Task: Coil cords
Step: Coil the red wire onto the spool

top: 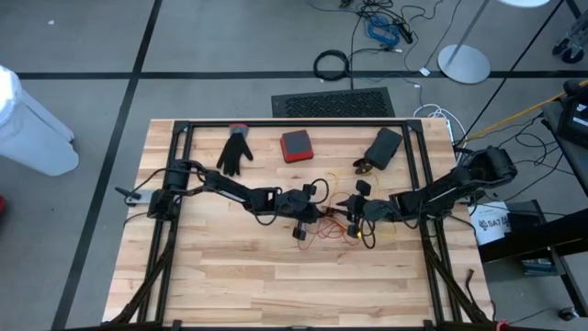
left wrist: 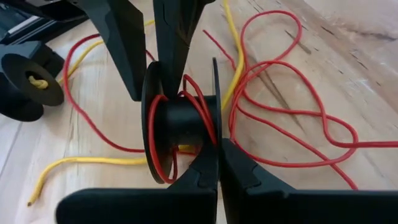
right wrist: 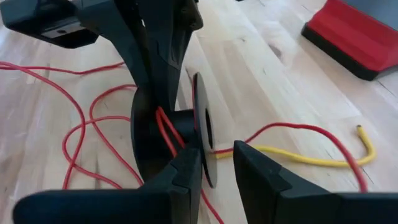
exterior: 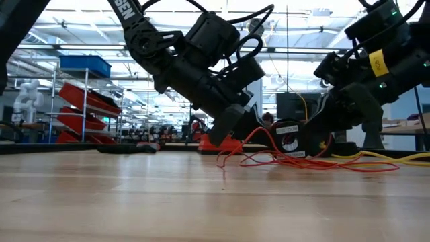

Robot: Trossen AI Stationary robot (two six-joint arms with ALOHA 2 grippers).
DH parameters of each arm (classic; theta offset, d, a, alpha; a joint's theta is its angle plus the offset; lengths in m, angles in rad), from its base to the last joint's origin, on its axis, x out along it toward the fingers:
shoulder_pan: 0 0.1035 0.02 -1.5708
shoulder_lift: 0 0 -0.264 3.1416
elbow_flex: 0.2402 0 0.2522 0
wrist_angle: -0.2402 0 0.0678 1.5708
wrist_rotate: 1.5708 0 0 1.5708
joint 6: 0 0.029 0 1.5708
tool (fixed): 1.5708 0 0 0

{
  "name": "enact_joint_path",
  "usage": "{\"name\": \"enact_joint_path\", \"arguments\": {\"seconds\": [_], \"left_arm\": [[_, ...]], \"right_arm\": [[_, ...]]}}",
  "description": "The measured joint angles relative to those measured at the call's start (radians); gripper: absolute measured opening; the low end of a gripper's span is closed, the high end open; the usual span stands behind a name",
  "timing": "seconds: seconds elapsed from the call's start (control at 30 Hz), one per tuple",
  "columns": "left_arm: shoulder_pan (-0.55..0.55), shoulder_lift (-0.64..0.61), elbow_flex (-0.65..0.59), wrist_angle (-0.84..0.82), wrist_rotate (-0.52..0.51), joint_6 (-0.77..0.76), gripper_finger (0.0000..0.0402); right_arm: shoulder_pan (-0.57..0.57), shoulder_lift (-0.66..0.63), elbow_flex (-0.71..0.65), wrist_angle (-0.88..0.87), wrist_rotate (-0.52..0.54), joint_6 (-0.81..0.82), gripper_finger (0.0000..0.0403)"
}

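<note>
Both arms reaching inward, grippers [top: 301,204] [top: 360,210] low over red cord [left wrist: 292,112]

Grey floor [top: 230,37] with dark tape lines [top: 138,74] crossing it. Black grated mat [top: 333,103] on the floor just beyond the wooden table [top: 276,276]. Loose cable ring [top: 332,64] and a tangle of cables [top: 386,23] lie further out, near a round white stand base [top: 463,62]. White bin [top: 28,124] off the table's left side. Across the table, the room is a big open hall: bright ceiling lights [exterior: 87,30], shelving with red bins [exterior: 84,107] and a blue box [exterior: 84,65] on top, a white robot arm [exterior: 25,101] at the far edge, a dark monitor [exterior: 292,106] further back.
</note>
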Motion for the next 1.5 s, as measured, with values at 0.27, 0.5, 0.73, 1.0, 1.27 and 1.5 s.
{"name": "enact_joint_path", "arguments": {"seconds": [0.27,0.5,0.73,1.0,1.27,1.5], "left_arm": [[-0.003,0.000,0.000,-0.005,0.000,0.003,0.0000],[-0.010,0.000,0.000,-0.008,0.005,0.009,0.0000],[-0.009,0.000,0.000,-0.006,0.005,0.011,0.0000],[-0.012,0.000,0.000,-0.005,0.005,0.029,0.0000],[-0.019,0.000,0.000,0.003,0.003,0.049,0.0000],[-0.029,0.000,0.000,0.007,-0.006,0.071,0.0000]], "right_arm": [[-0.001,0.005,-0.001,0.039,-0.004,-0.047,0.0077],[-0.015,0.005,-0.001,0.065,-0.075,-0.084,0.0059],[-0.020,0.005,-0.001,0.080,-0.083,-0.110,0.0012],[-0.023,0.005,-0.001,0.096,-0.089,-0.124,0.0017],[-0.050,0.005,-0.001,0.148,-0.144,-0.146,0.0017],[-0.075,0.016,0.000,0.155,-0.190,-0.142,0.0018]]}}
